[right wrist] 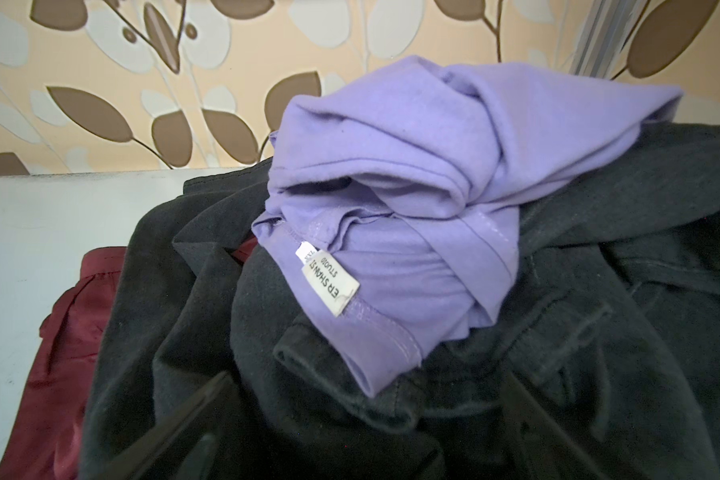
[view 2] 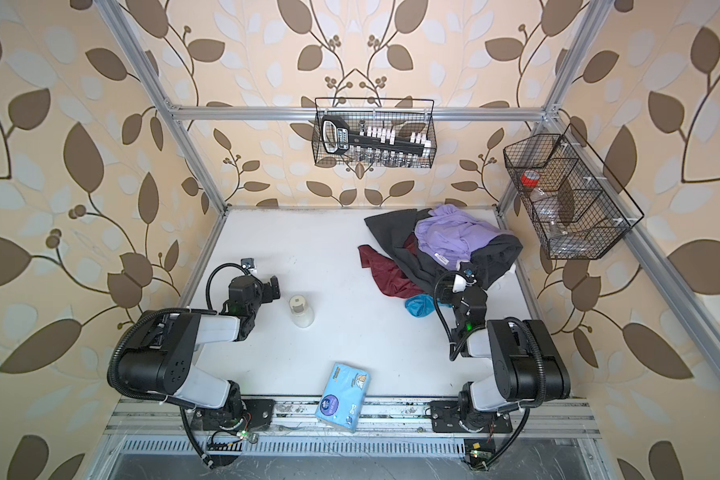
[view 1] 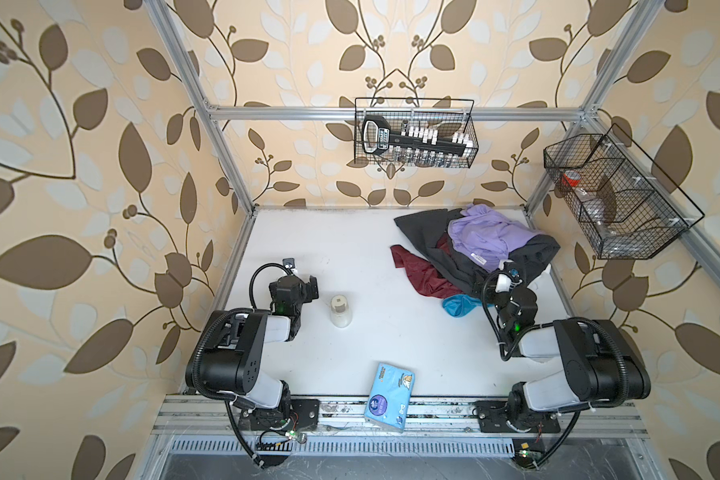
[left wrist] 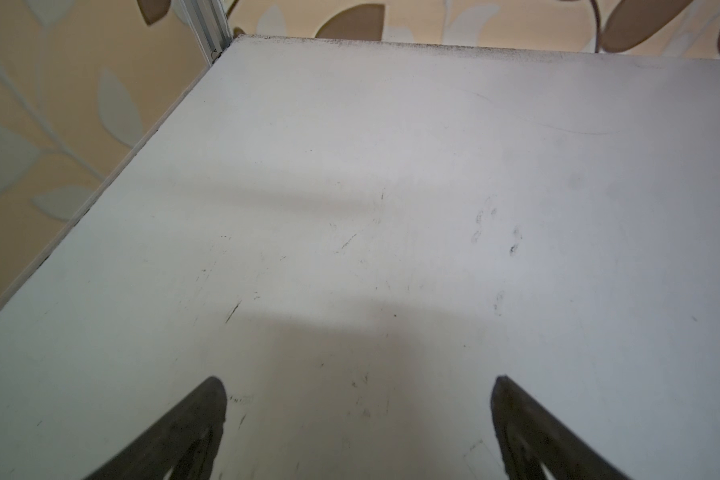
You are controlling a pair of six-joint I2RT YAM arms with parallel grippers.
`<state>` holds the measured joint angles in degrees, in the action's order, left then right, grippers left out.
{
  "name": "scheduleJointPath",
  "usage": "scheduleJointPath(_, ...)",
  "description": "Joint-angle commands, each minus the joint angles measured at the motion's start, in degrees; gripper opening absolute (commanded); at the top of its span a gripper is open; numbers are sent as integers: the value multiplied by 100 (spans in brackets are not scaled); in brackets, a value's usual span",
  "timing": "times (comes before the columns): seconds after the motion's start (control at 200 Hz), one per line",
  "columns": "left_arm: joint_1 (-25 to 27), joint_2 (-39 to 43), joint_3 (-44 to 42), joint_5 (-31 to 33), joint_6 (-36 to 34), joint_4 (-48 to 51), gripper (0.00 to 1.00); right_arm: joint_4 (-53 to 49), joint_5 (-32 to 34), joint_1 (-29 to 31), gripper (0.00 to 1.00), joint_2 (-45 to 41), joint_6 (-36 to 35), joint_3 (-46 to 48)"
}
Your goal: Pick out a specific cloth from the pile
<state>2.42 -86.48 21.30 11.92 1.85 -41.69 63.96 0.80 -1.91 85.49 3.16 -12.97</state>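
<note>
The pile (view 1: 474,253) lies at the table's back right in both top views. The cloth (view 1: 422,232) (view 2: 391,232) (right wrist: 599,332), charcoal and the largest piece, spreads under a lilac shirt (view 1: 487,237) (right wrist: 433,166) with a white label. A maroon garment (view 1: 416,272) (right wrist: 59,353) and a teal piece (view 1: 458,305) stick out at the near side. My right gripper (view 1: 512,270) (right wrist: 368,399) is open at the pile's near edge, with a fold of the cloth lying between its fingers. My left gripper (view 1: 310,286) (left wrist: 358,382) is open over bare table at the left.
A white bottle (view 1: 341,311) stands near the left gripper. A blue tissue pack (view 1: 391,395) lies at the front edge of the white table (view 1: 329,249). Wire baskets hang on the back wall (view 1: 416,133) and the right wall (view 1: 616,195).
</note>
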Motion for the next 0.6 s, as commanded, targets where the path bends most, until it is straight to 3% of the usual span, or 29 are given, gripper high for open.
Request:
scheduleJointPath(0.0, -13, 70, 59, -106, 61, -111, 99, -15, -101, -21, 100, 56, -7, -109)
scheduleJointPath(0.495, -13, 76, 54, -98, 57, -119, 99, -3, -92, -32, 100, 31, -8, -93)
scheduleJointPath(0.595, -9, 121, 44, -30, 23, -159, 99, -284, 366, 3, 100, -193, 144, -191)
